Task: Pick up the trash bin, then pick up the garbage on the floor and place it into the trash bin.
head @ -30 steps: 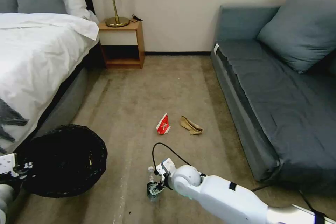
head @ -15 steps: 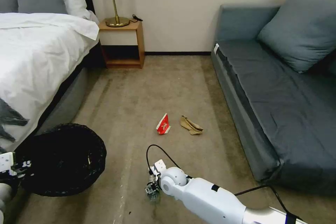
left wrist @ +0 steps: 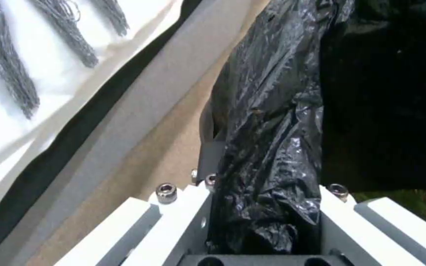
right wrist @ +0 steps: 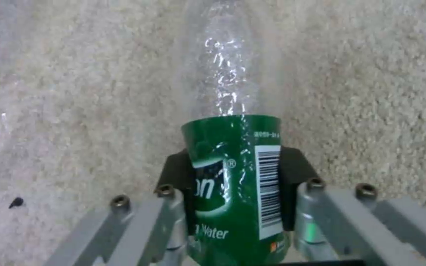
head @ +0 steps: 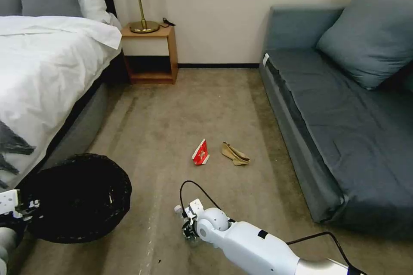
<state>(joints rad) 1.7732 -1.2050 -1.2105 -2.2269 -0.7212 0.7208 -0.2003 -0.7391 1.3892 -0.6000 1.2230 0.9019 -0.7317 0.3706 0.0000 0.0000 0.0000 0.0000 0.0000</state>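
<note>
The trash bin (head: pixel 77 197), lined with a black bag, hangs low at the lower left beside the bed. My left gripper (head: pixel 23 207) is shut on its rim; in the left wrist view the gripper (left wrist: pixel 264 207) pinches the crinkly bag of the bin (left wrist: pixel 381 92). My right gripper (head: pixel 188 227) is down at the carpet, shut on the clear bottle (head: pixel 178 210), whose white cap points left. The right wrist view has the green-labelled bottle (right wrist: pixel 233 166) held between the dark pads (right wrist: pixel 173 173). A red-white packet (head: pixel 200 153) and crumpled tan paper (head: pixel 234 154) lie farther ahead on the floor.
A white bed (head: pixel 43 73) runs along the left, a grey-blue sofa (head: pixel 344 129) along the right. A wooden nightstand (head: pixel 150 53) with a lamp stands at the far wall. Open carpet (head: pixel 189 107) lies between them.
My right arm has lowered and its gripper has closed on the bottle, and the bottle's cap has swung leftward. The bin has barely shifted.
</note>
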